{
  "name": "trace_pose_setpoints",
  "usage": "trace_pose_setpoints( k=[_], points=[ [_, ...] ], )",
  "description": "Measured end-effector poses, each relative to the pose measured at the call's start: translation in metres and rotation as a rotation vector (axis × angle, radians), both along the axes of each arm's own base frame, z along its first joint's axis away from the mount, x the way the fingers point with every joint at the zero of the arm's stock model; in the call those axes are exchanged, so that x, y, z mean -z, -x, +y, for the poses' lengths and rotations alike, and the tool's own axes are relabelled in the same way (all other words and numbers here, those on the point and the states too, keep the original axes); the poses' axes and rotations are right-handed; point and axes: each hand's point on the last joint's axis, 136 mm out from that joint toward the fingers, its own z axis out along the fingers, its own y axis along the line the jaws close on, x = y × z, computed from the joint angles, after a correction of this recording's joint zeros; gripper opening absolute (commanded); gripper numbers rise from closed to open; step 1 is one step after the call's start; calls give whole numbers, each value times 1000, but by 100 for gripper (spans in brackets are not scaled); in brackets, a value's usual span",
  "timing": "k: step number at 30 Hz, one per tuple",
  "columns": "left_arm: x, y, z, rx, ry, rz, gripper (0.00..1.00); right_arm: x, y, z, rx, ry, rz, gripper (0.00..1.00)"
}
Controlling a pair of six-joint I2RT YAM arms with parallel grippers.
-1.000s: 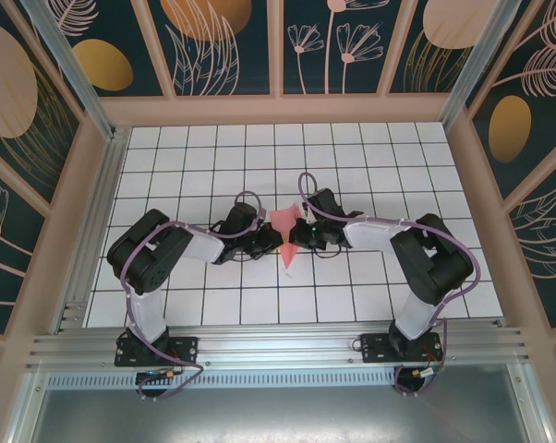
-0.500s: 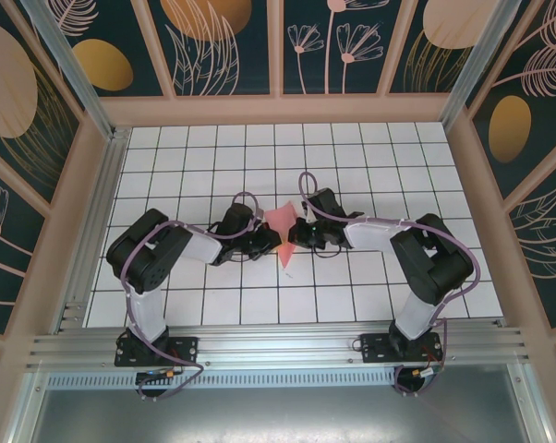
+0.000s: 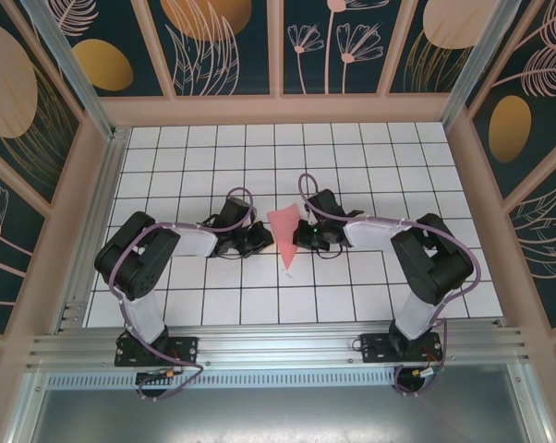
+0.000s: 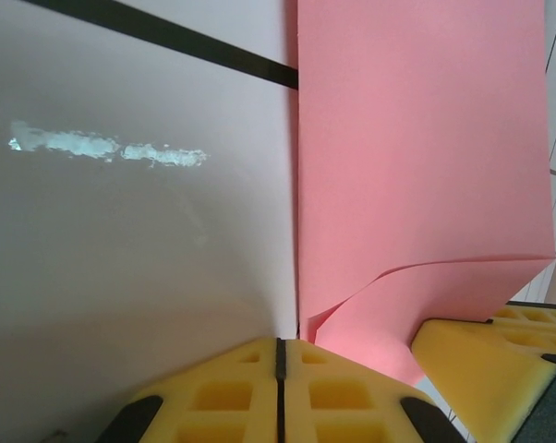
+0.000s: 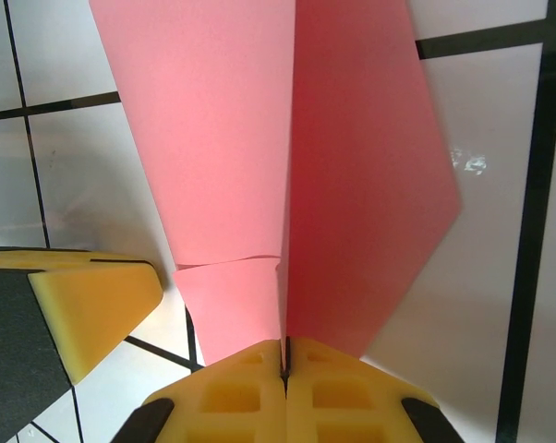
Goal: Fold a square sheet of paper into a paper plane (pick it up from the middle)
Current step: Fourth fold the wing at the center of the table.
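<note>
The square sheet of paper is folded into a narrow pink paper plane (image 3: 284, 231) whose point faces the near edge. It lies mid-table between both grippers. My right gripper (image 3: 299, 236) is shut on the plane's centre ridge, and the right wrist view shows the fold (image 5: 259, 138) running into the closed yellow pads (image 5: 284, 349). My left gripper (image 3: 262, 241) is shut with nothing between its pads (image 4: 280, 346). Its tip sits just left of the paper's edge (image 4: 417, 138). A loose flap curls up near the right gripper's pad (image 4: 481, 360).
The white tiled table (image 3: 370, 157) has black grid lines. Pink frame walls (image 3: 463, 185) enclose it on three sides, and an aluminium rail (image 3: 278, 346) crosses the near edge. Bare tiles lie beyond and beside the arms.
The left gripper has let go and drawn back left off the paper, its arm swinging left. The plane now lies flatter. The right gripper has kept its grip in place.
</note>
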Motion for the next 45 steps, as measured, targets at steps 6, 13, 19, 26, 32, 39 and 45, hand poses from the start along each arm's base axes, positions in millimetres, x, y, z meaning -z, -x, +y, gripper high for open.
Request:
trace_pose_setpoints(
  k=[6, 13, 19, 26, 32, 39, 45],
  points=[
    [-8, 0, -8, 28, 40, -13, 6, -1, 0, 0, 0, 4, 1, 5],
    [-12, -8, -18, 47, 55, -26, 1, 0, 1, 0, -2, 7, 4, 4],
    [1, -9, -15, 46, 0, -8, 0, -2, 0, 1, -3, 6, 4, 4],
    [1, -9, -14, 53, -8, -16, 1, -3, 0, 2, -6, 7, 1, 4],
    [2, -9, -15, 64, -16, -19, 0, -4, 0, 4, -11, -1, 1, 6],
    [3, -10, -17, 69, -3, -28, 0, -18, -1, 21, -53, -103, -11, 9],
    [3, -10, -17, 65, 18, -39, 0, -26, -2, 31, -75, -160, -23, 12]
  ],
)
